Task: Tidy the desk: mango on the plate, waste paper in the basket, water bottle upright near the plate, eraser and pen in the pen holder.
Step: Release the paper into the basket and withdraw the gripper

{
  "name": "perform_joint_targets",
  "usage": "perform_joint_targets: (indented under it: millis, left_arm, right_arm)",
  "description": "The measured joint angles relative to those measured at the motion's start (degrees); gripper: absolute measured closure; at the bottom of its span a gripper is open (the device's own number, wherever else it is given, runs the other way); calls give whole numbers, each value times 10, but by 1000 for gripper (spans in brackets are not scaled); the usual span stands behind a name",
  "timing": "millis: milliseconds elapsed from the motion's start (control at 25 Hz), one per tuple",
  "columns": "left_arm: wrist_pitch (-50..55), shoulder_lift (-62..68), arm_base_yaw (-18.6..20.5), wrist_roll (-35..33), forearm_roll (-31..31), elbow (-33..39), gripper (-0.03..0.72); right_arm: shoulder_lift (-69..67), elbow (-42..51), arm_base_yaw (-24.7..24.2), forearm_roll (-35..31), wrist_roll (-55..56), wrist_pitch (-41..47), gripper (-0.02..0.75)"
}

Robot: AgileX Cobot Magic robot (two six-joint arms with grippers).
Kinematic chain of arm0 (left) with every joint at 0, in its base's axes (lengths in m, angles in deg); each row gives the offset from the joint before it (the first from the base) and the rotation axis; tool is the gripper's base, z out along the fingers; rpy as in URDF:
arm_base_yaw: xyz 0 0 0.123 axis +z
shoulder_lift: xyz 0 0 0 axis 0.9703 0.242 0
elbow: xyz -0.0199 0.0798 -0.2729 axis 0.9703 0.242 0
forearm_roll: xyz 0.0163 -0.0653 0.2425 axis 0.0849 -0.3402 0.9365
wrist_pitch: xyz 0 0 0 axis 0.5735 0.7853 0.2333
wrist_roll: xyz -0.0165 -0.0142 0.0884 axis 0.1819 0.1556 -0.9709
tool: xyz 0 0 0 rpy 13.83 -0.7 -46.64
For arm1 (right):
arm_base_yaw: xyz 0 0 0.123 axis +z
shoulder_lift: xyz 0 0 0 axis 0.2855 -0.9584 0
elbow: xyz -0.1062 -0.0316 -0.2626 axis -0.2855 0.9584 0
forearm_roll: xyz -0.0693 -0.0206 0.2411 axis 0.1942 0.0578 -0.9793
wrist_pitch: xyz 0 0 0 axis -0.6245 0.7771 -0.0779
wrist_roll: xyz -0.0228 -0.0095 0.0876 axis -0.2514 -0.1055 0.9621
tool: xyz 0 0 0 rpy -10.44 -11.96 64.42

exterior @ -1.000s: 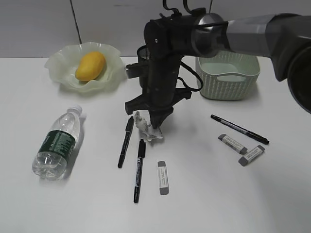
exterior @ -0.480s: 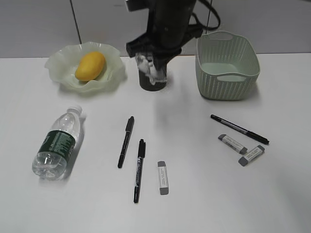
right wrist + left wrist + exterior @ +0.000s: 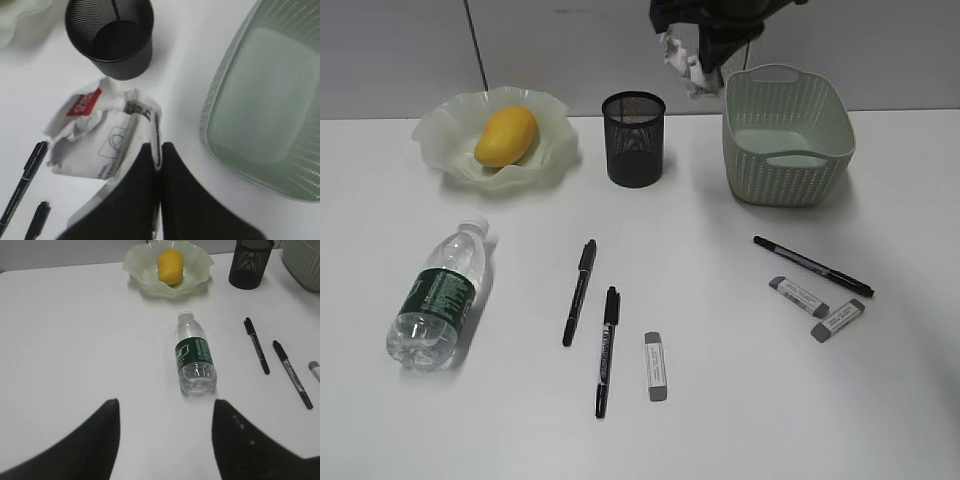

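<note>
My right gripper (image 3: 698, 70) (image 3: 160, 148) is shut on the crumpled waste paper (image 3: 678, 55) (image 3: 102, 132) and holds it high, between the black mesh pen holder (image 3: 633, 137) (image 3: 111, 36) and the green basket (image 3: 787, 143) (image 3: 265, 100). The mango (image 3: 506, 135) (image 3: 170, 266) lies on the ruffled plate (image 3: 445, 140) (image 3: 140, 270). The water bottle (image 3: 438, 295) (image 3: 195, 360) lies on its side at the left. My left gripper (image 3: 165, 412) is open and empty, high over the desk in front of the bottle. Three pens (image 3: 579, 290) (image 3: 607, 348) (image 3: 812, 266) and three erasers (image 3: 654, 366) (image 3: 799, 296) (image 3: 838, 320) lie on the desk.
The white desk (image 3: 740, 420) ends at a grey wall behind the plate, pen holder and basket. The basket looks empty inside.
My right gripper lifted the waste paper off the desk beside the pens, carried it up past the pen holder and then right towards the basket. Nothing else moved.
</note>
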Motion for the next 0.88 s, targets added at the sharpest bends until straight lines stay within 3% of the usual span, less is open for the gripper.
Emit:
perform_joint_targets:
  millis: [280, 520, 880]
  left_arm:
    - [0, 0, 0, 1, 0, 0, 243]
    - [0, 0, 0, 1, 0, 0, 243]
    - [0, 0, 0, 1, 0, 0, 245]
  right_arm:
    - [0, 0, -83, -35, -17, -25, 724]
    - [-1, 0, -138, -40, -18, -95, 724]
    - [-76, -1, -172, -44, -30, -133, 724]
